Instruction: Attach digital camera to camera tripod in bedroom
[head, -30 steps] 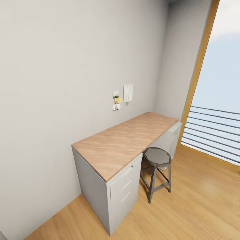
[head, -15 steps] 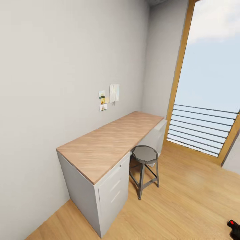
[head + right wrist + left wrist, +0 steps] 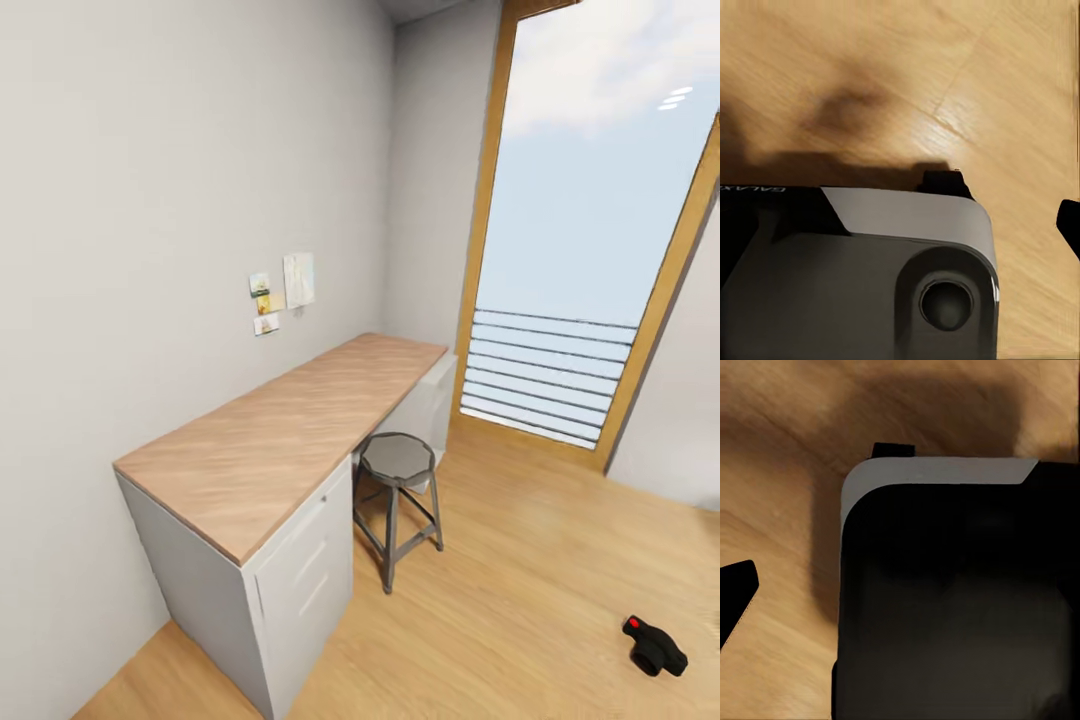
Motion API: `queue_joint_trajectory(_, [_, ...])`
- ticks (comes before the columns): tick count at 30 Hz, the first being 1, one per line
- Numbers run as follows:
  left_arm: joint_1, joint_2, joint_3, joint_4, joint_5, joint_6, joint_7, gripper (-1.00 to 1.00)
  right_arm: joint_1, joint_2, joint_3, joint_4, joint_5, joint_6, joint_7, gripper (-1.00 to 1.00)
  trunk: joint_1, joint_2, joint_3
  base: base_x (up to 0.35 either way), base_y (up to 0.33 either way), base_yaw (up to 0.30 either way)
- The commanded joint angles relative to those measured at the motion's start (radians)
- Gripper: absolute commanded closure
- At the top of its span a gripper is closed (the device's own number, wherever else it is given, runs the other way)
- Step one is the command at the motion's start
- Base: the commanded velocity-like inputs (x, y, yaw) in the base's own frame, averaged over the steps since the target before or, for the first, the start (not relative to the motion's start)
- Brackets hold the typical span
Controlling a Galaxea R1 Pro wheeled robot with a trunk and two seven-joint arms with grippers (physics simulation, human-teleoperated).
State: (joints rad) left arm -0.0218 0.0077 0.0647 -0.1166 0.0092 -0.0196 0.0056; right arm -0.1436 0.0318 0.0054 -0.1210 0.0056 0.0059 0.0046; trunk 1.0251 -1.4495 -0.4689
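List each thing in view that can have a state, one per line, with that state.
digital camera: lying on the wood floor, untouched, red button showing.
stool: upright, partly tucked under the desk.
desk drawers: shut.
desk: top bare.
paper notes: pinned on the wall above the desk.

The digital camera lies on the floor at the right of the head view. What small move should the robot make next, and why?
Probably keep turning the base right and drive toward the digital camera. It lies on the wood floor near the picture's lower right corner, apart from the desk and stool, likely too far for either arm.
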Motion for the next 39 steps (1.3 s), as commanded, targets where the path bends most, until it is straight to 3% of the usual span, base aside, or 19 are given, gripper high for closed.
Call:
queue_joint_trajectory(1, [-0.001,-0.006,0.01,-0.003,0.0,-0.002,0.0,-1.0,-0.001,-0.001,0.0,-0.006,0.001,0.001,0.001,-1.0,0.0,-0.001,-0.001,0.0,0.0,-0.254])
queue_joint_trajectory(6, [-0.001,-0.03,0.02,-0.013,-0.001,0.001,0.0,-1.0,-0.001,-0.008,0.001,-0.046,0.001,0.006,0.003,-1.0,0.0,-0.001,-0.001,0.0,0.0,-0.252])
queue_joint_trajectory(22, [-0.001,-0.041,0.023,-0.028,-0.001,-0.005,-0.001,-1.0,-0.001,-0.01,0.001,-0.058,0.001,0.008,0.003,-1.0,0.0,-0.001,-0.001,0.0,-0.003,-0.252])
queue_joint_trajectory(39, [-0.038,-0.062,0.013,-0.119,-0.014,0.007,0.026,-1.0,-0.002,-0.011,-0.001,-0.061,0.0,0.008,0.002,-1.0,0.0,-0.001,-0.001,0.0,-0.272,-0.252])
